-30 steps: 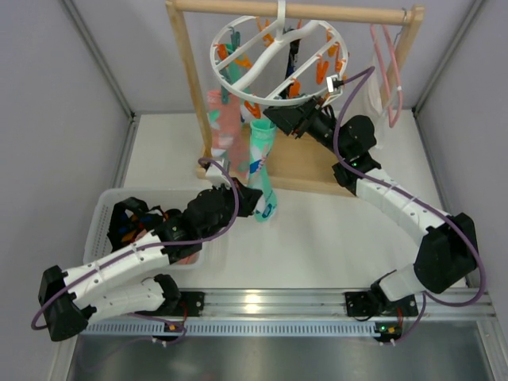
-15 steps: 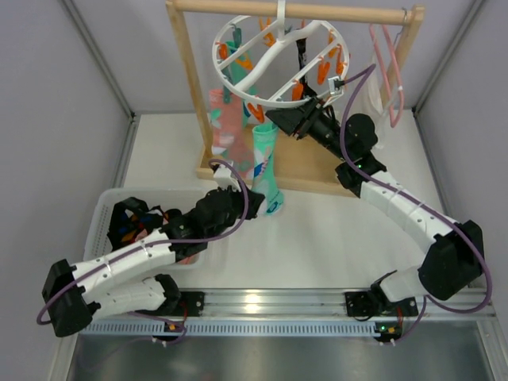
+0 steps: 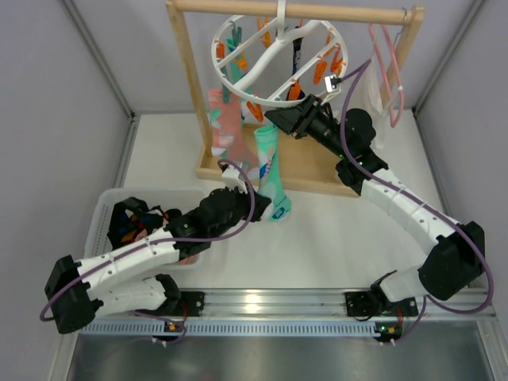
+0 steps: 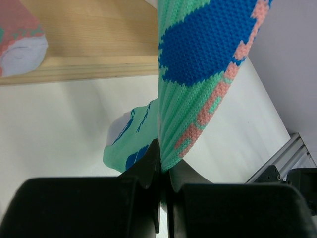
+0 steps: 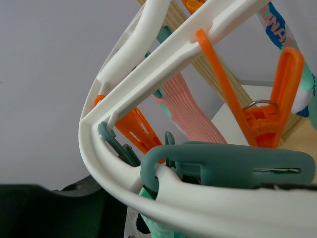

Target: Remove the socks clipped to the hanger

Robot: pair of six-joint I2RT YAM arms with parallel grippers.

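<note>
Your left gripper point(image 4: 161, 161) was pinched shut on the green sock point(image 3: 269, 165), which hung nearly upright from the hanger point(image 3: 230, 79), cuff up, toe down by the table point(image 3: 341, 234). Your right gripper point(image 3: 279, 119) sat at the ring's rim beside a teal clip point(image 5: 223, 163), and I could not tell how wide it stood. The pink sock point(image 3: 225, 131) hung just left of the green one, and bare table lay to its right.

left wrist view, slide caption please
Left gripper shut on the teal sock hanging before the wooden rack base.
</note>
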